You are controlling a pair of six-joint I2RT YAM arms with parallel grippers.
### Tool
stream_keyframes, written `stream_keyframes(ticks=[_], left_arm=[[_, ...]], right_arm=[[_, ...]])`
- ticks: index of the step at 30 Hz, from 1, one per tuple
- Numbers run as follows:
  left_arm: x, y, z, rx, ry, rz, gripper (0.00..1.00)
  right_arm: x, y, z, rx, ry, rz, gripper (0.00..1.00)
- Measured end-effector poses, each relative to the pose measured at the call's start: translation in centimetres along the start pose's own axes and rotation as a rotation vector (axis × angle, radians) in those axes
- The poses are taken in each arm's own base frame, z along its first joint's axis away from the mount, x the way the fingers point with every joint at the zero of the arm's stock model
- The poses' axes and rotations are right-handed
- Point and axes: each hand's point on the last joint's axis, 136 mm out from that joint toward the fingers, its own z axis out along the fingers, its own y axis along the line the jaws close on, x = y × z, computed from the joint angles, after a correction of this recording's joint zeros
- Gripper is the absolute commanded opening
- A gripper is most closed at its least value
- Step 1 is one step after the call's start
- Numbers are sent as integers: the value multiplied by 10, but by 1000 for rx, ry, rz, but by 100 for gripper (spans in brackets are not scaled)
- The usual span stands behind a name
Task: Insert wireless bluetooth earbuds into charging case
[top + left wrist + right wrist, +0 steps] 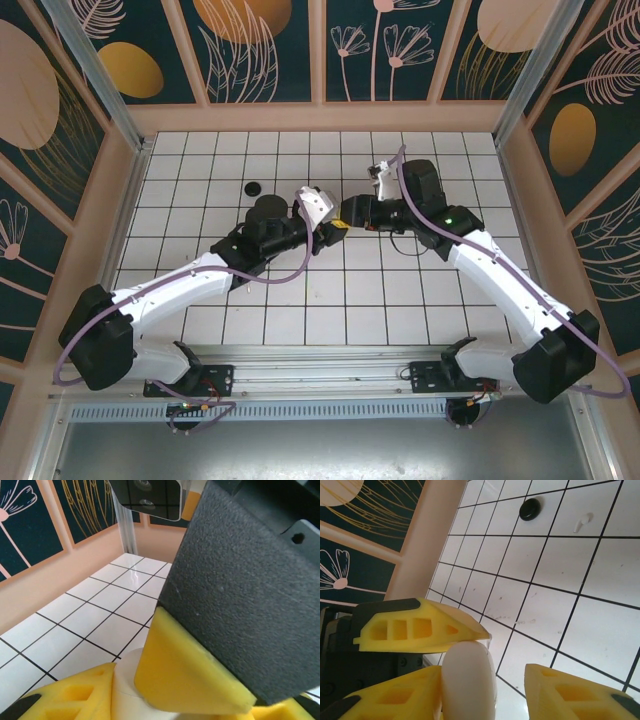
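Up above the white tiled table (380, 300), the two arms meet nose to nose in the middle. The left gripper (195, 700) is squeezing the charging case (467, 680), a smooth white rounded thing, and holds it off the tiles.

Most of the case is hidden. Yellow fingers cover its sides, and its lower part is cut off by the edge of the picture. I cannot tell if its lid is up or down. In the left wrist view, a big dark block and a fat yellow finger of the other arm stand in front of it. Just a small white bit peeks out below them.

The right gripper (487, 677) has its jaws apart around the case. One of its fingers (395, 700) touches the case. Between the other finger and the case there is a gap of bare tile.

From above, the spot where the fingers meet is too small and crowded to make out.

Well away from the case, one white earbud (582, 522) lies on a tile, near a round black puck (530, 508). It is too tiny to see its shape well.
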Motion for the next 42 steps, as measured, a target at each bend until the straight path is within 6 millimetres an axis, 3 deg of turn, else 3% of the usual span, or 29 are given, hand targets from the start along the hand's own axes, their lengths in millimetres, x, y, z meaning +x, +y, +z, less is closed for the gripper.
stream_keyframes(ticks=[6,11,18,23,29,35,42], left_arm=[[6,-1,0,4,25,9,35],[9,-1,0,6,44,9,46],[-9,1,-4,-6,10,7,71],[-24,6,-17,14,-33,-47,72],[-36,19,-40,144,-80,-145,71],[-37,-8,-48,324,-81,-151,68],[-30,-24,-50,437,-73,-109,69]], right_arm=[[2,4,1,2,14,-39,11],[4,2,1,10,24,-61,2],[-3,5,-4,20,8,-121,0],[-16,-1,-18,60,-8,-185,0],[-30,14,-31,58,-9,-328,1],[-17,20,-32,15,45,-435,1],[-4,35,-32,-81,91,-502,1]])
